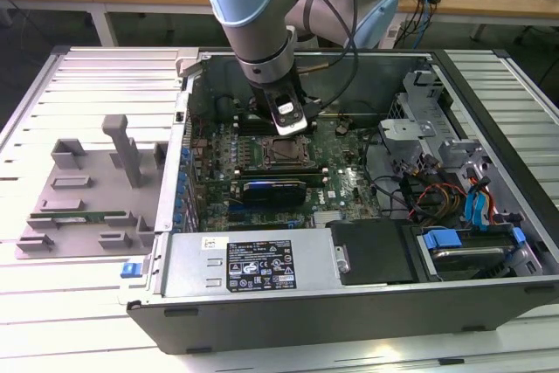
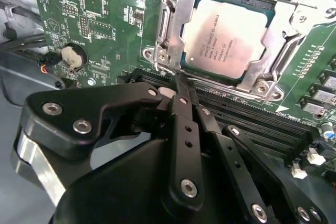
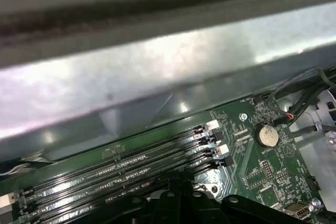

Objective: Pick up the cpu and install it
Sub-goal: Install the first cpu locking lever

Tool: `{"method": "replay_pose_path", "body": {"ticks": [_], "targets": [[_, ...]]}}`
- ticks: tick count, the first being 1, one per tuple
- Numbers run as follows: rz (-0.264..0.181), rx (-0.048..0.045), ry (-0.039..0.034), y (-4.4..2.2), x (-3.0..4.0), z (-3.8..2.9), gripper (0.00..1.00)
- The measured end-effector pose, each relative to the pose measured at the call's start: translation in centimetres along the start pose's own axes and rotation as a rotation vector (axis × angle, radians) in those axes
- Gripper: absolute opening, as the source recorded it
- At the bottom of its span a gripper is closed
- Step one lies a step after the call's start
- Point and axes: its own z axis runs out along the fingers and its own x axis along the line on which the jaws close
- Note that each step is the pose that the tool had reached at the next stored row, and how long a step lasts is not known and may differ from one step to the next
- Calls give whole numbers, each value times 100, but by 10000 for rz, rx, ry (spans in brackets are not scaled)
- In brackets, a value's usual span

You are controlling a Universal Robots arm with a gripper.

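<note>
Nearest the camera in the second wrist view, the tool has its two black fingers drawn together into a single narrow tip with nothing between them, so I read it as closed and empty. That tip sits just at the near edge of the socket frame, above the memory slots that run alongside it; whether it touches the frame I cannot tell. Just beyond the tip lies the cpu, its silvery top facing up, lying flat inside the socket and bordered on all sides by the metal frame. By that showing the pick-up and the placing look done: the chip is in its seat and the tool carries nothing. What seems left is the securing, since the frame appears to sit around the chip rather than clamped over it, though I cannot be sure of the latch from here. In the exterior view the arm reaches down into the open computer case over the motherboard, with the socket just below the wrist. Farther off, on the exterior view's left, a grey parts tray rests on the table, well apart from the case's interior.
</note>
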Motion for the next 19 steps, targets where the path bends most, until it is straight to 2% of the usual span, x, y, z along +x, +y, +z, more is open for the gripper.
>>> {"method": "replay_pose_path", "body": {"ticks": [1, 3, 6, 14, 17, 19], "targets": [[4, -34, -14, -10, -3, 0, 11], [47, -201, -3, -28, -10, -3, 11], [71, -301, -1, -51, -18, -7, 11], [84, -355, -3, -92, -32, -16, 11], [84, -358, -2, -59, -59, -127, 11], [84, -357, -2, -1, -106, -325, 11]]}}
